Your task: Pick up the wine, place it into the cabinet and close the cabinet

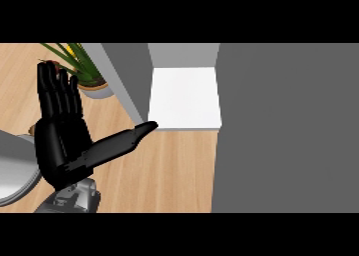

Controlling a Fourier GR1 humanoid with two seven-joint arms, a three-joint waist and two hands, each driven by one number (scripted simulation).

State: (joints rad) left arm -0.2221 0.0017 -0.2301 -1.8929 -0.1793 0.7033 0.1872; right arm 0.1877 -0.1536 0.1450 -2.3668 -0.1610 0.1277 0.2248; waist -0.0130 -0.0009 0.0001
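The left hand point(60, 135) stands open, fingers straight up, thumb out toward the white cabinet point(186, 97), likely resting. No wine or right hand shows.

You see a black left hand point(60, 135) over light wood-grain counter point(167, 170), a white cabinet shelf point(186, 97) between grey walls, and a green-leaved plant point(80, 60) in a pale pot.

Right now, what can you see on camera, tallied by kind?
Hands: 1, the left hand, open
Potted plants: 1, potted plant
Cabinets: 1, cabinet, its white shelf showing
Wine bottles: 0 in view
Total: 3
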